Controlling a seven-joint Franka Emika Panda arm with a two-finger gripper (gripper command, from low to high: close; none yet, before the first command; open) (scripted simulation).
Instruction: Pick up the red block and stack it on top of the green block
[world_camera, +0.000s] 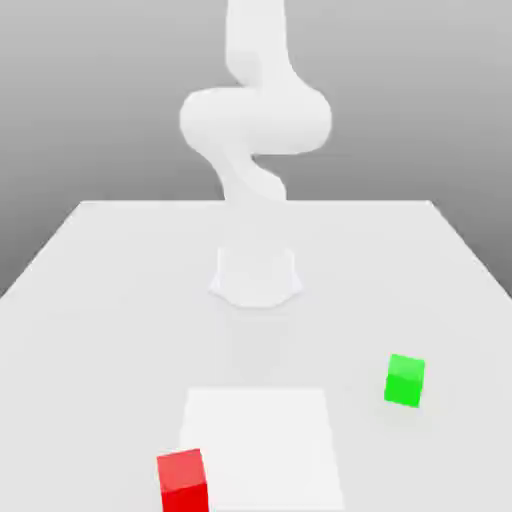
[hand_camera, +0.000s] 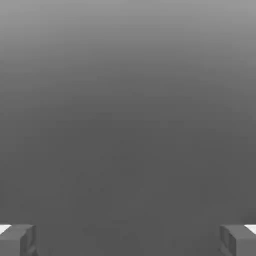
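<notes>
Red and green blocks apart on the white table, gripper wide open and empty.

The red block (world_camera: 183, 481) sits at the near edge of the table (world_camera: 90, 300), toward the exterior view's left, touching the left edge of a brighter white square patch (world_camera: 262, 440) on the surface. The green block (world_camera: 404, 380) rests further back and toward the exterior view's right, well apart from the red one and just off the patch's far right corner. The white arm (world_camera: 255, 120) rises from its round base (world_camera: 256, 275) at the middle of the table, bending overhead. In the hand view the gripper (hand_camera: 128, 240) shows two grey fingertips (hand_camera: 17, 240) spread wide with nothing between them; what lies beyond seems to be plain grey background, though that is hard to judge.
</notes>
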